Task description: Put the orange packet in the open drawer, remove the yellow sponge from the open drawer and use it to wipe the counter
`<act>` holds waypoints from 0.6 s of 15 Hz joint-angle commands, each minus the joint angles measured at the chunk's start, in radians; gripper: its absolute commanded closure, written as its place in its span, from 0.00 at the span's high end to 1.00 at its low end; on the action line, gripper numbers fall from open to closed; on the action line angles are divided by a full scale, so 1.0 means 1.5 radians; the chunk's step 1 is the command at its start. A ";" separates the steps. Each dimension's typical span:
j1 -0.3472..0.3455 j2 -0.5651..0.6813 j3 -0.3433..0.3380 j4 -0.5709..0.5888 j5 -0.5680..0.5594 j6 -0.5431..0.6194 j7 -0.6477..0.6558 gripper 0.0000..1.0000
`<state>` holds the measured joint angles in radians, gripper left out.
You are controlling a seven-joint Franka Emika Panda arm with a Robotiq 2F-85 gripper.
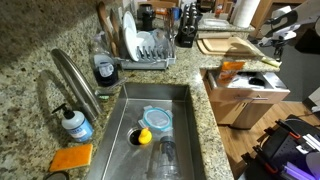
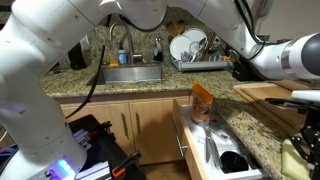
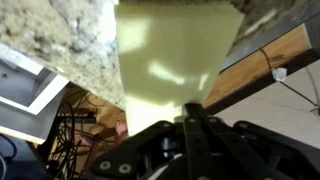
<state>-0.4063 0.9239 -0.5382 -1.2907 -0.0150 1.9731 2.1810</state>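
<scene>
In an exterior view your arm (image 2: 40,60) fills the left side and the top of the frame with thick, rounded, glossy white shells. At the lower left a blue light (image 2: 62,166) glows on it. Near the right edge the last link is pale grey-white, with a black section just beside it. In the wrist view your gripper (image 3: 195,112) is matt black at the bottom centre, with small round screw heads on its body.

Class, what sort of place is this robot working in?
Probably a home kitchen: a steel sink set in a granite counter, a dish rack holding plates, and wooden cabinets below.
</scene>
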 commanded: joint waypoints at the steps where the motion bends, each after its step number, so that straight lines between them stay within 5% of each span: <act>1: 0.043 -0.013 0.017 -0.021 0.000 0.082 0.009 0.00; 9: 0.141 0.016 0.025 0.003 -0.031 0.043 0.030 0.00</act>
<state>-0.2280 0.9256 -0.5281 -1.2997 -0.0687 2.0269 2.2053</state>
